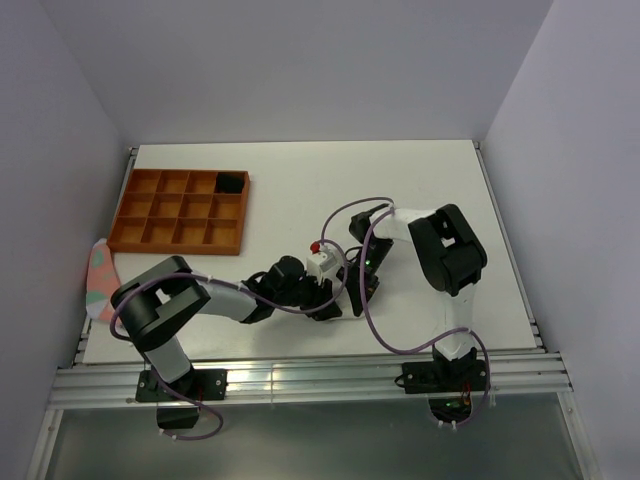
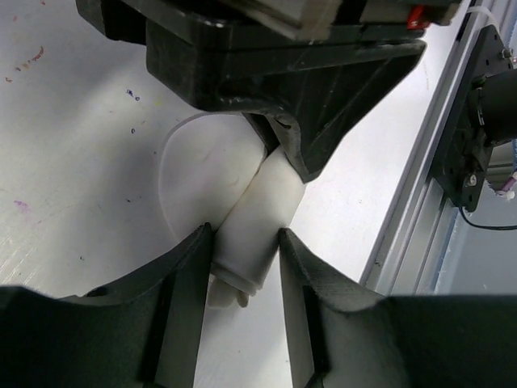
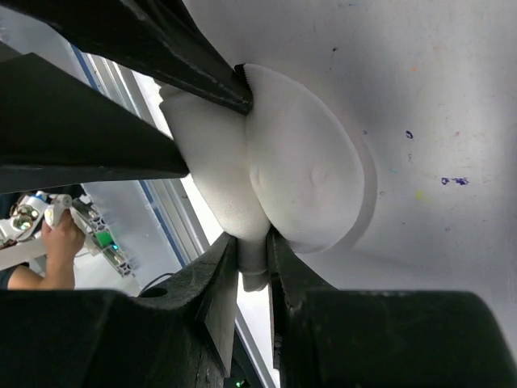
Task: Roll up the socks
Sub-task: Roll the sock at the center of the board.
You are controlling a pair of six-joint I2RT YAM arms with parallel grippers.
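The white sock (image 2: 257, 212) is partly rolled into a tube, and its loose part lies flat on the table (image 2: 202, 174). My left gripper (image 2: 246, 242) is closing on one end of the roll. My right gripper (image 3: 254, 252) is shut on a fold at the other end of the white sock (image 3: 299, 170). In the top view the two grippers meet tip to tip, left gripper (image 1: 322, 302), right gripper (image 1: 356, 293), and they hide the sock. A black bundle (image 1: 231, 182), maybe the black sock, fills one tray compartment. No stripes show on it.
An orange compartment tray (image 1: 160, 232) stands at the back left. The pink fabric with teal patches (image 1: 99, 280) hangs at the table's left edge. The aluminium rail (image 2: 420, 194) at the near edge runs close to the grippers.
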